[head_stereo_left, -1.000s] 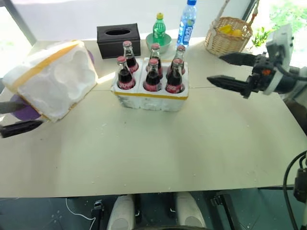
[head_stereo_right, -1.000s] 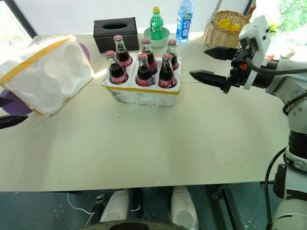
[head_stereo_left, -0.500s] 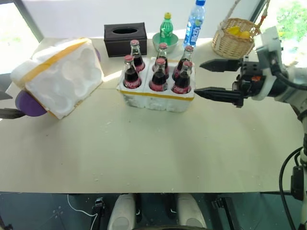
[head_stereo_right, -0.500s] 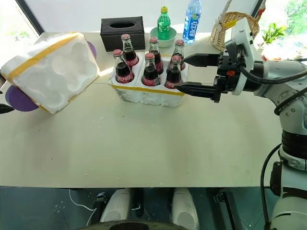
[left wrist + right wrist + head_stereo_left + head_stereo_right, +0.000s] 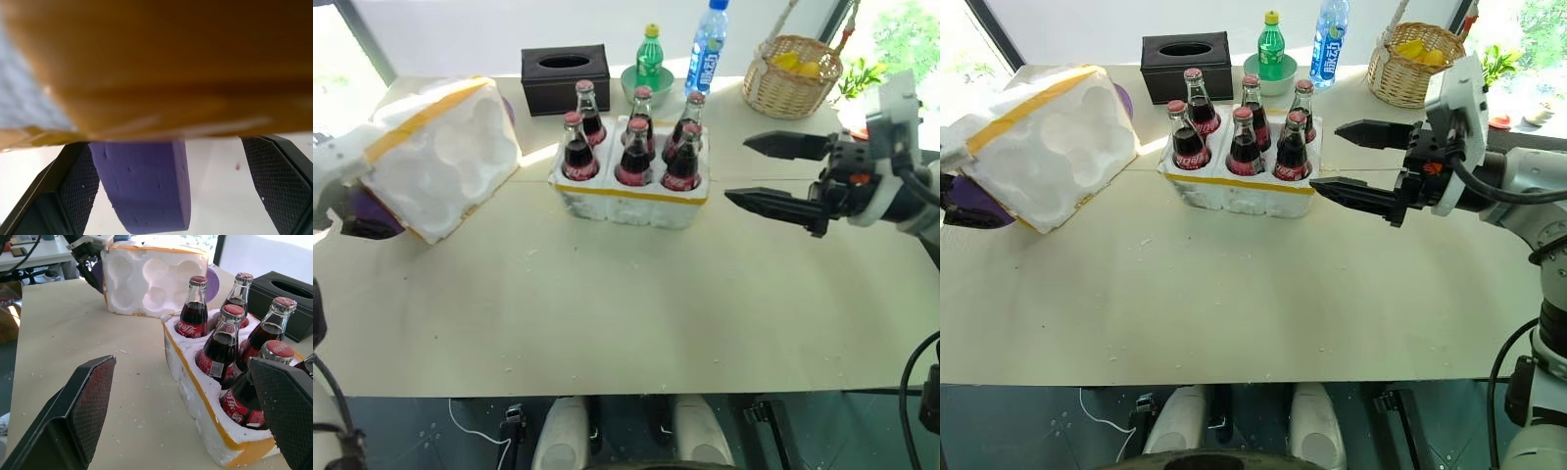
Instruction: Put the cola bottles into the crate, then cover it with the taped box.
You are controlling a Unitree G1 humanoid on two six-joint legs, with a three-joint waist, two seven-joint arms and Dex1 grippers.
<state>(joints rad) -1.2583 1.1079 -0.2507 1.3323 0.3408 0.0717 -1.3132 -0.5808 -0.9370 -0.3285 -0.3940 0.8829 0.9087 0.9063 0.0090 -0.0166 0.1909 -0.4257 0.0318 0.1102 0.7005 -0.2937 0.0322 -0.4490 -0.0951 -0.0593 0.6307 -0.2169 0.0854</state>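
All six cola bottles [image 5: 631,147] stand seated in the crate [image 5: 628,199] mid-tabletop [image 5: 636,304]; loading appears complete. The taped box [image 5: 435,157] lies tipped, hollows exposed. Left tool [image 5: 171,196] spread at its purple block [image 5: 144,183]; right tool [image 5: 1356,162] released, empty.

We saw the left gripper [image 5: 357,223] only in part: the box [image 5: 438,157] and its purple block [image 5: 144,183] covered most of it, and its arm ran off the left edge. In the left wrist view the box sat so close that it blurred to a band of yellow tape. We could not tell whether the fingers [image 5: 80,188] touched the block. The crate [image 5: 1239,192] hid the lower halves of the bottles [image 5: 1239,142]. Labels on the far bottles were too small to read.
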